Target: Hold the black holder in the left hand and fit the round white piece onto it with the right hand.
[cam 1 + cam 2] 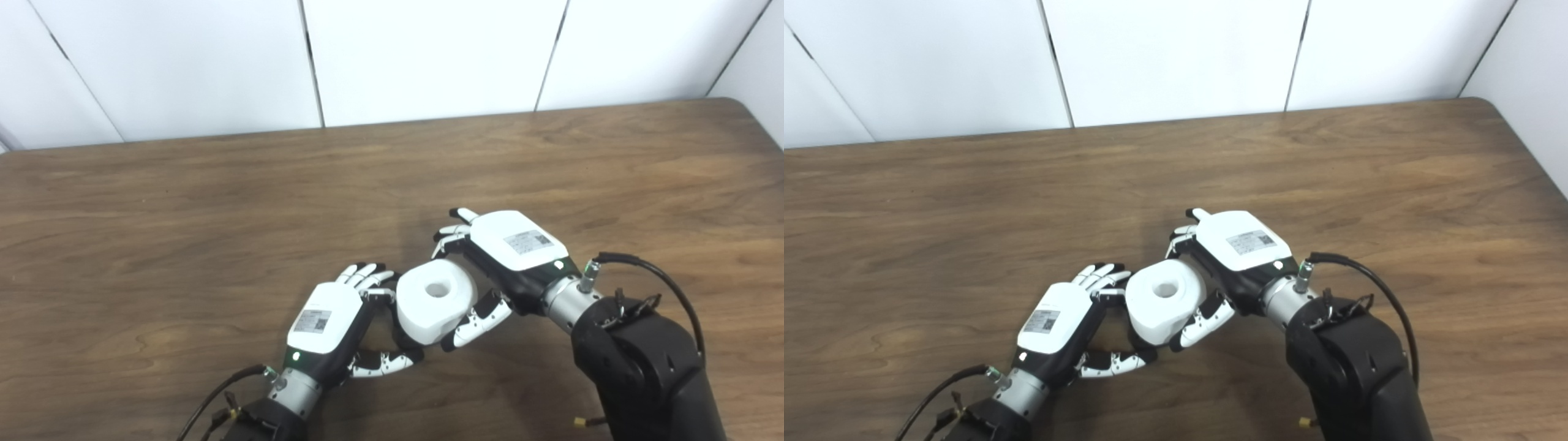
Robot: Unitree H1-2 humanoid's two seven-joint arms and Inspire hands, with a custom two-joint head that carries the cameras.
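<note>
Over the tabletop, both hands meet around the round white piece (436, 301). The right hand (497, 269) grips it — fingers behind, thumb in front. The left hand (343, 321) curls against its left side; the black holder is seemingly hidden underneath.

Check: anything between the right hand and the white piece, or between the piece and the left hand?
Nothing visible. The right hand grips the round white piece, which sits against the left hand. The black holder is hidden.
</note>
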